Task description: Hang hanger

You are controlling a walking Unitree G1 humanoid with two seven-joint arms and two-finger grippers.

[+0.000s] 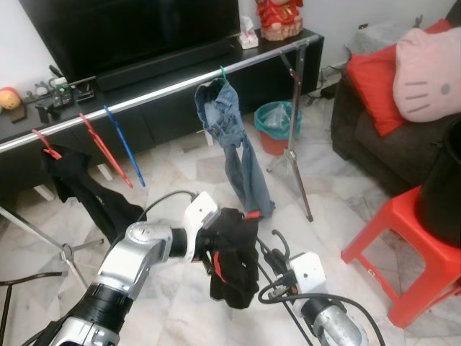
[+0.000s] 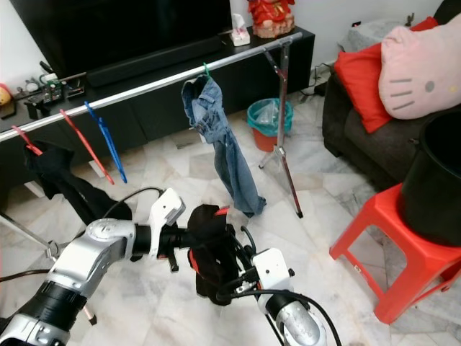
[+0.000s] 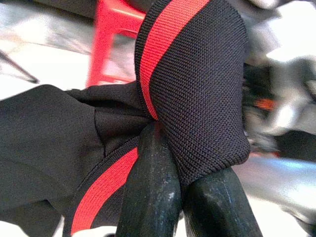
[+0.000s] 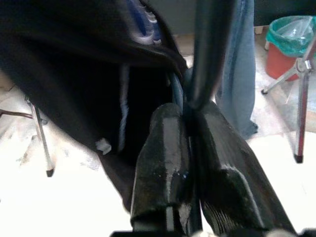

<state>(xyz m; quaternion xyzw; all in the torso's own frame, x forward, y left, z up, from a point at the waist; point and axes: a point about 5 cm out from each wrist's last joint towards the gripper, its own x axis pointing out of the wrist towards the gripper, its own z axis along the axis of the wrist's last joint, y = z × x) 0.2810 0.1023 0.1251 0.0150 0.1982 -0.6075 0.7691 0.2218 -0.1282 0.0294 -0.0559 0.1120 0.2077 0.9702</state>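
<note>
left gripper (image 3: 190, 197): clenched on black garment (image 1: 234, 267) with red stripe, garment draped over its fingertips | right gripper (image 4: 190, 148): pinched on black hanger (image 4: 210, 49), hanger rising just beyond its fingers beside the garment | rail (image 1: 166, 90): well ahead of both | writing: none legible

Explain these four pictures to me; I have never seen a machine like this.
A humanoid robot stands in a living room. Two pictures come from its head, looking down at its silver arms; two come from cameras on its wrists. The left gripper is shut on a black garment with red stripes. The right gripper is shut on a dark rod, seemingly a hanger. Ahead, a clothes rail carries jeans, a black cloth and empty red and blue hangers.
</note>
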